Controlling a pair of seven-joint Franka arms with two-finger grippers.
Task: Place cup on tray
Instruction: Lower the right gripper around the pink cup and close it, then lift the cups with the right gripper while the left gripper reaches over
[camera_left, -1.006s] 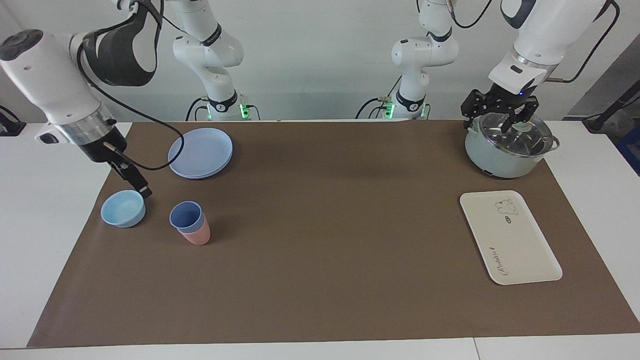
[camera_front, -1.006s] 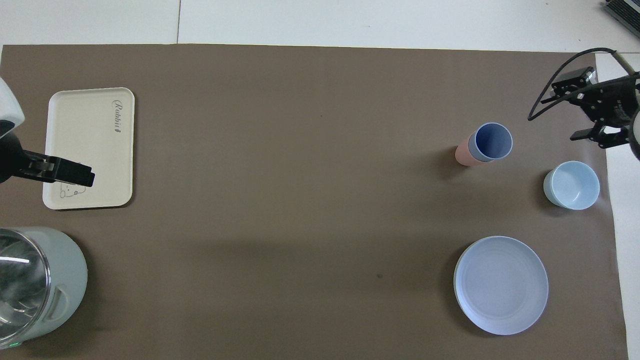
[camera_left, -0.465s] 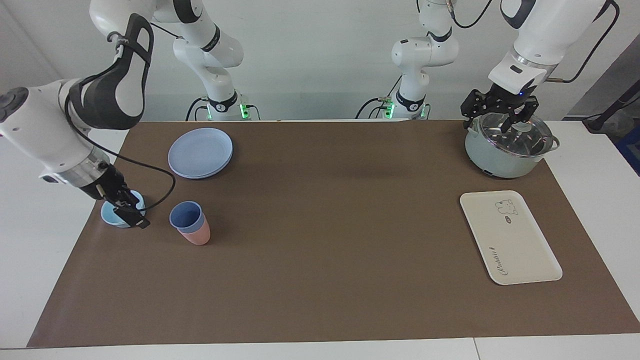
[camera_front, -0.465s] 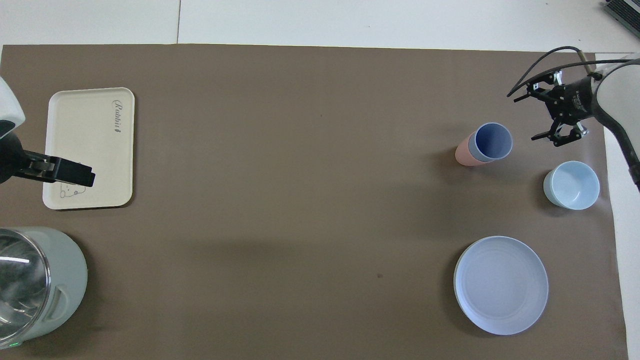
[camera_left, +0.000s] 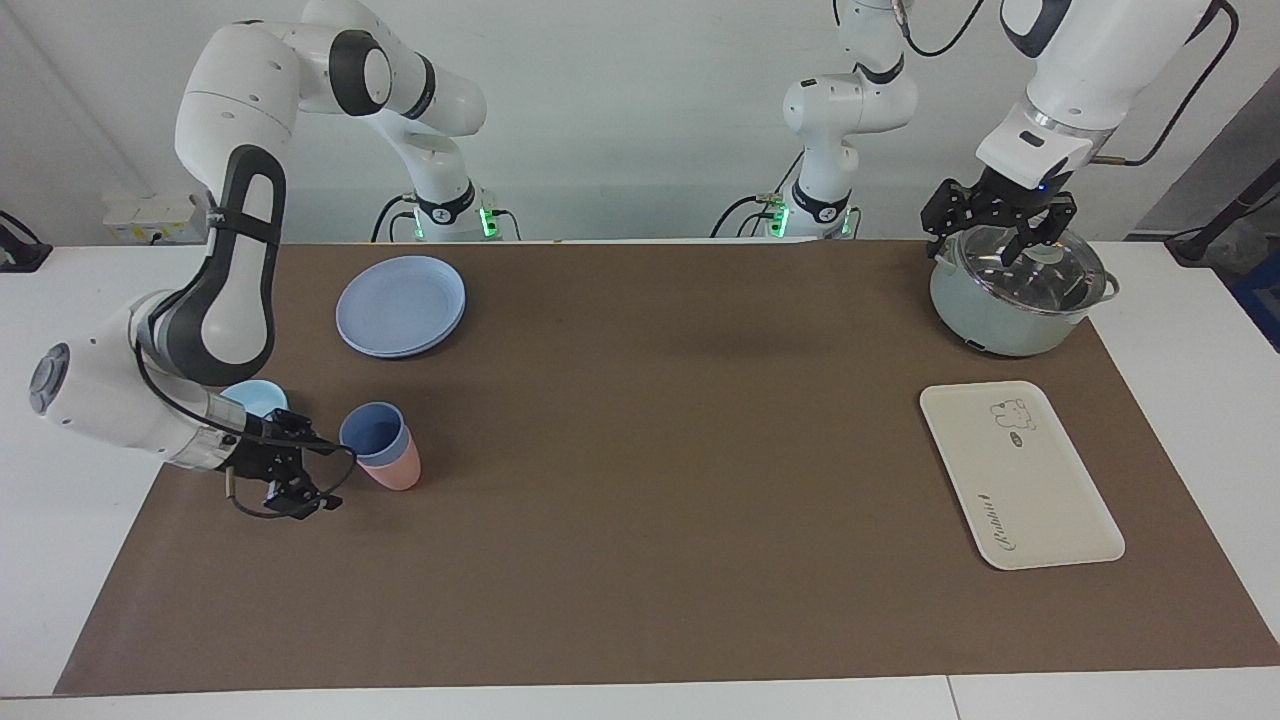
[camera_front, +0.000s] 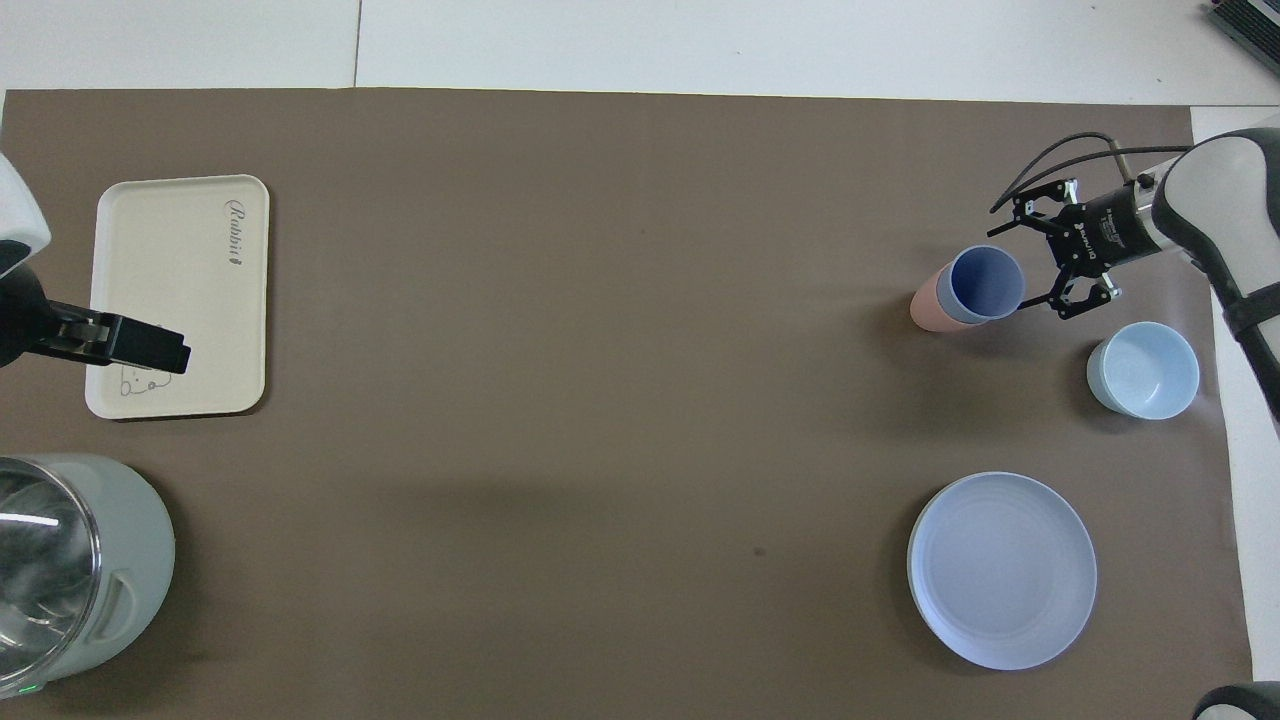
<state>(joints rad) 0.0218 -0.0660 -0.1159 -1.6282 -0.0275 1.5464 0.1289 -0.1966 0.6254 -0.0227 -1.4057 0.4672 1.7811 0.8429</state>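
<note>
the periwinkle cup (camera_left: 375, 434) sits nested in a salmon-pink tumbler (camera_left: 393, 470) at the right arm's end of the table (camera_left: 640, 560), well apart from the cream tray (camera_left: 1020, 475). it looks light, stiff and smooth, so i judge a grip on the wall just under the rim best, lest the pink tumbler lift too. the right claw (camera_left: 310, 472), spread wide, is level with the cup, just beside it. the left claw (camera_left: 1000, 222) waits high up near the tray; its state i cannot tell. the brown mat between cup and tray gives open room.
</note>
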